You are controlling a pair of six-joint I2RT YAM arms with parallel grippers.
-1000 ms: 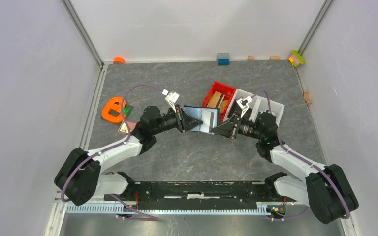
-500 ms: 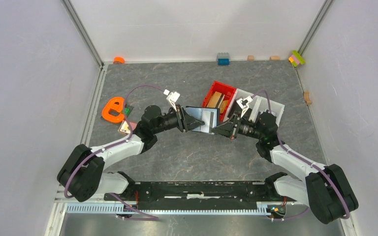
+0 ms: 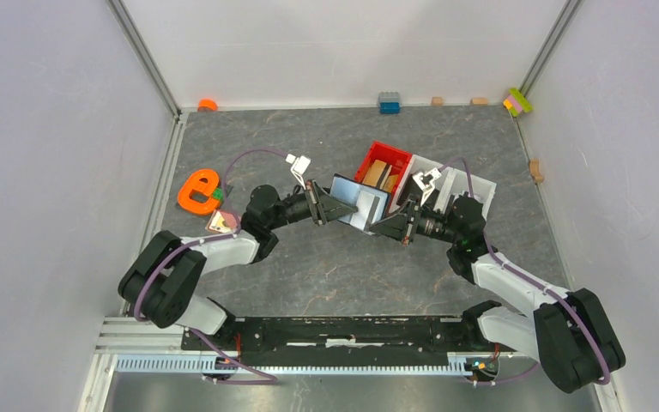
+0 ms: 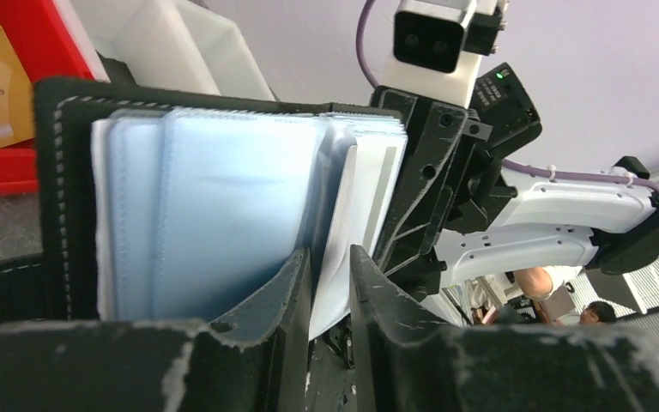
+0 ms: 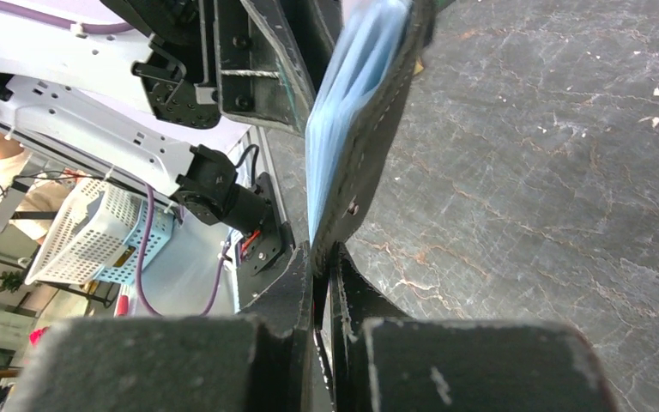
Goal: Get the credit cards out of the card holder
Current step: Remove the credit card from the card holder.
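**Item: card removal, step in hand. Drawing a card from the open holder held in the air.**

- Small pinkish-copper flat piece [image 3: 220,222]: lies on the grey stone-patterned surface [image 3: 326,275], well behind the left hand and beside its arm. Possibly a card already out, but too small to tell.
- Left hand [image 3: 324,209]: fingers drawn to a narrow gap and still closing on the lower edge of a thin greyish-white flat credit card [image 4: 356,206]. The card stands in the pale blue plastic sleeves just ahead of this hand. It is hard to tell whether the pinch will take the card alone or a sleeve with it.
- Small black stitched leather-like card holder [image 3: 359,206]: lifted off the surface and spread open between the two hands, with its blue-grey inside facing the left hand.
- Right hand [image 3: 383,225]: closed tight on the black edge of the card holder, acting as the anchor.
- Red plastic bin [image 3: 392,148]: just beyond the right hand, with tan pieces inside.
- White plastic bin [image 3: 472,182]: alongside the right hand, on its outer side.

**Next move, as judged:** the left hand closes on the card and draws straight back along the sleeve's opening while the right hand keeps the holder steady. If the sleeve comes along, the left hand needs a fresh grip on the card alone.
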